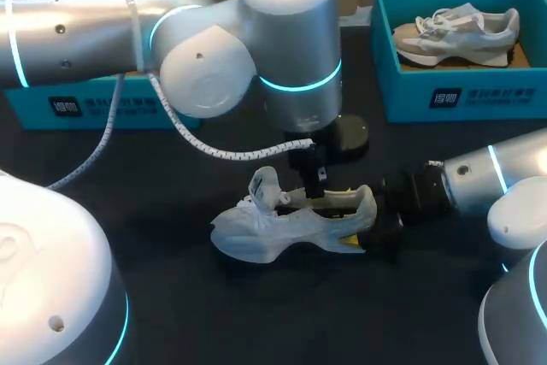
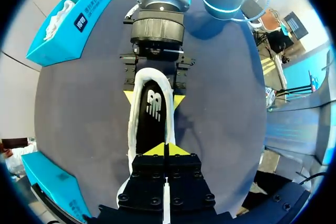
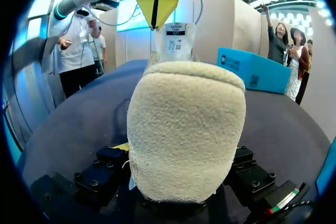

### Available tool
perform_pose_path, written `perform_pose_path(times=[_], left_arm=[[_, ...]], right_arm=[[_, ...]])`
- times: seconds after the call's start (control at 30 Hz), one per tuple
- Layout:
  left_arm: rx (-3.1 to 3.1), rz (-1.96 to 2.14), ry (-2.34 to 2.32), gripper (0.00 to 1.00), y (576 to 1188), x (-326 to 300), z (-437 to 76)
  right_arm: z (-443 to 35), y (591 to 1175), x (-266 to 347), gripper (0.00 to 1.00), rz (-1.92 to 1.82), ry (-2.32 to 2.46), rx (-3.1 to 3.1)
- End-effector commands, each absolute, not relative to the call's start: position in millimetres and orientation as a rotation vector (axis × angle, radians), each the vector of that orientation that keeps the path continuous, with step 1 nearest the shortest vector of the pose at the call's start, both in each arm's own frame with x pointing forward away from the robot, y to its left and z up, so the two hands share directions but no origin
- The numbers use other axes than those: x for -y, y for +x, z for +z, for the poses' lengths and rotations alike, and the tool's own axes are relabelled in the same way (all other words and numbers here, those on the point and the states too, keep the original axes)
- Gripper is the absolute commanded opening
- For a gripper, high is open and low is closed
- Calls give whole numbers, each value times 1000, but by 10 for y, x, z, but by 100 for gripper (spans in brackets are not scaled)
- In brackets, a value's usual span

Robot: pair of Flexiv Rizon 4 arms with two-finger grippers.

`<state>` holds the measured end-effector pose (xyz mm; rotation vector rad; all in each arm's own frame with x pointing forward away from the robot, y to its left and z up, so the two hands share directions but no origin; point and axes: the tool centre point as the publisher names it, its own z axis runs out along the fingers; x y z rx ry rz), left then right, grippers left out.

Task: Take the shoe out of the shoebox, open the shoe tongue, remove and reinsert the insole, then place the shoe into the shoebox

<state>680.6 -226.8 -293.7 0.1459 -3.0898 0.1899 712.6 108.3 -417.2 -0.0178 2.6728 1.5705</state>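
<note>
— Shoe (image 1: pixel 282 224) status?
— It is lying mid-frame on the desk (image 1: pixel 171 297), with the right hand (image 1: pixel 355 215) clamping its heel and the tongue (image 3: pixel 176 40) standing up.
— Left hand (image 2: pixel 165 150)?
— It is hovering clenched and empty above the insole (image 2: pixel 152 114). Insole removal is probably starting, which calls for parting the fingers and pinching its edge.
</note>
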Motion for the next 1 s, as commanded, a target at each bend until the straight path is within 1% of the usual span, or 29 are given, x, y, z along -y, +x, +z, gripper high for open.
perform_pose_path(times=[0.03, 0.53, 1.0], left_arm=[[3090, 189, 146, 0, 6805, 2263, -2935], [3096, 229, 101, 0, 6817, 2265, -2980], [3062, 211, 21, 0, 7082, 2361, -3301]], right_arm=[[-4206, 7150, -1095, 0, 1565, -16, -2676], [-4206, 7150, -1095, 0, 1565, -16, -2676], [-4206, 7150, -1095, 0, 1565, -16, -2676]])
